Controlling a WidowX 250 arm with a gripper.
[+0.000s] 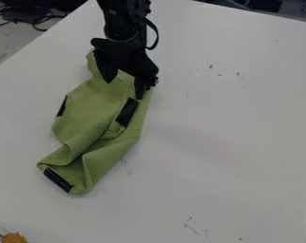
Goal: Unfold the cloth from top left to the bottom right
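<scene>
Unfolding step: probably pinching the top layer of the soft green fabric cloth (pixel 89 107) near its upper end, then drawing it towards the frame's lower right.
Black two-finger gripper (pixel 124 89): fingers parted over the cloth's upper end, upper left of the frame; contact cannot be told.
Cloth: bunched left of centre on the smooth white table (pixel 225 142), creased through its lower half.
Grip: close on one layer only; catching more would drag the whole bundle.
Pull: low, slow and diagonal, so the layer peels over instead of sliding.
Black rectangular strip (pixel 58 180) at the lower end: watch it for bunching.
Release: once the creases open.
</scene>
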